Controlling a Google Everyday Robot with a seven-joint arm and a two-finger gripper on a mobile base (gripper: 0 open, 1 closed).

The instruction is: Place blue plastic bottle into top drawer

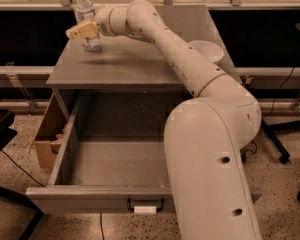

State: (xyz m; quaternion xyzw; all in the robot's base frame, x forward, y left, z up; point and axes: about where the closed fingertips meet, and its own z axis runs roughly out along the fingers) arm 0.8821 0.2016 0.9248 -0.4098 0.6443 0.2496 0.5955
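Observation:
The blue plastic bottle [86,15], clear with a white cap and a pale label, stands upright at the back left of the grey cabinet top [130,64]. My gripper [81,31] reaches in from the right and sits at the bottle's lower half, its tan tip overlapping the bottle in front. The top drawer [65,196] is pulled wide open below the cabinet top. Its speckled floor holds nothing, and a dark handle with a white tag [145,207] sits on its front.
A white bowl [205,51] stands at the right edge of the cabinet top, partly behind my arm [210,149]. A cardboard box [46,134] sits on the floor left of the drawer. A rail runs behind the cabinet.

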